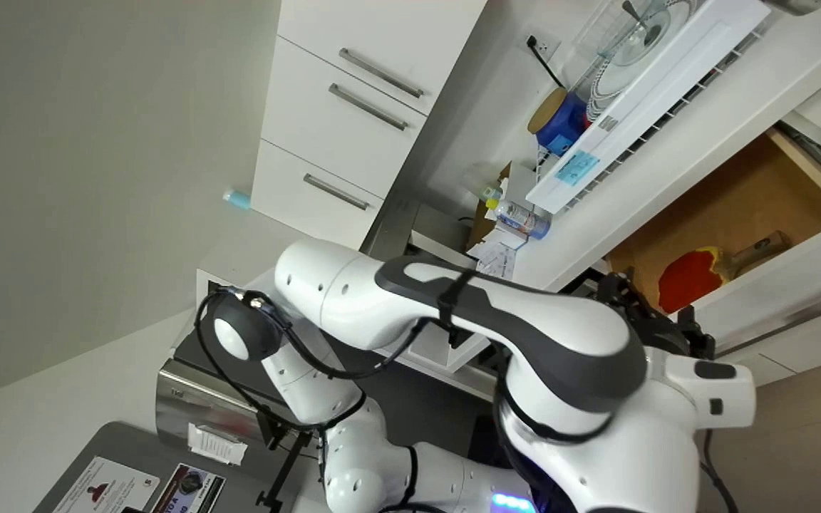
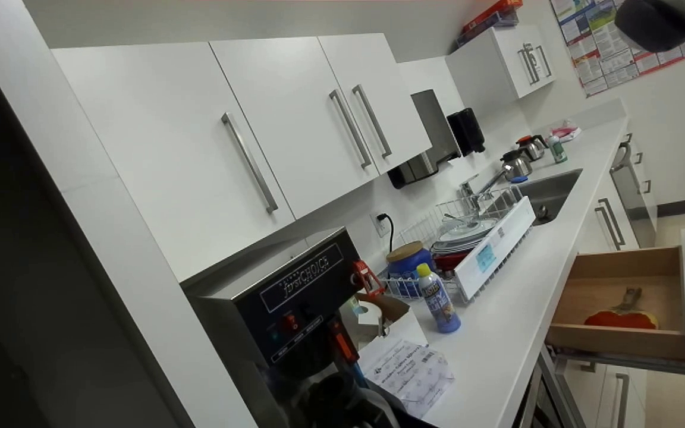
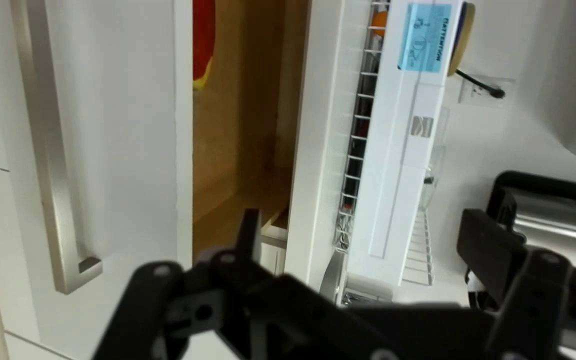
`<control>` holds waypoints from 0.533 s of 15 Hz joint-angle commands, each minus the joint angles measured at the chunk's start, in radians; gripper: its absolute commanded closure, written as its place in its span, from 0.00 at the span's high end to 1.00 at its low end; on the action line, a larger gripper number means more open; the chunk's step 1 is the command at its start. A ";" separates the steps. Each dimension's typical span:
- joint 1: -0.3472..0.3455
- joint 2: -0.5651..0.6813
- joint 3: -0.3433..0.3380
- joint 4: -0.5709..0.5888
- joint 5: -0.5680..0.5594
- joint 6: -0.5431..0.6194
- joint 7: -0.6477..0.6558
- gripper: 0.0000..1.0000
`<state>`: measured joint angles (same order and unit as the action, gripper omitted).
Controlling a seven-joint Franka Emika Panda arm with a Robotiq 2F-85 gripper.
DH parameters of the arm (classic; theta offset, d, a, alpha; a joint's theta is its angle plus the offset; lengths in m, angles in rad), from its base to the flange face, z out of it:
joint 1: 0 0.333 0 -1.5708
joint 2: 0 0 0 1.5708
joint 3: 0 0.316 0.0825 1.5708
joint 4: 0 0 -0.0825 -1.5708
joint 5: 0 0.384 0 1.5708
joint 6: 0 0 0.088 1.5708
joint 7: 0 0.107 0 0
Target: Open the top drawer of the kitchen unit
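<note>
The top drawer (image 1: 760,189) of the white kitchen unit (image 2: 497,356) stands pulled out, its light brown inside showing in both exterior views (image 2: 625,267). In the wrist view its white front (image 3: 128,130) is at the left, with the silver bar handle (image 3: 50,150). My gripper (image 3: 368,240) is open and empty, its fingers wide apart. One finger overlaps the drawer's opening between front and counter; the handle lies outside the fingers. Whether that finger touches the drawer I cannot tell. In an exterior view the gripper (image 1: 656,320) is beside the drawer, partly hidden by the arm.
A red and yellow item (image 2: 622,319) with a handle lies in the drawer. A dish rack (image 2: 494,249) stands on the counter above it, with a spray bottle (image 2: 437,300) and a box (image 2: 390,315) alongside. White upper cabinets (image 2: 295,119) hang over the counter.
</note>
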<state>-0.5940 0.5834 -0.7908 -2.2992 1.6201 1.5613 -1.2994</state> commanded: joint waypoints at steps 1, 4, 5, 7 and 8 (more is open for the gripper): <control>0.247 -0.238 -0.100 -0.148 -0.080 0.270 0.004 1.00; 0.422 -0.362 -0.137 -0.196 -0.133 0.493 0.025 1.00; 0.414 -0.409 -0.084 -0.203 -0.159 0.580 0.031 1.00; 0.435 -0.462 -0.034 -0.218 -0.191 0.691 0.043 1.00; 0.431 -0.485 -0.003 -0.227 -0.204 0.736 0.047 1.00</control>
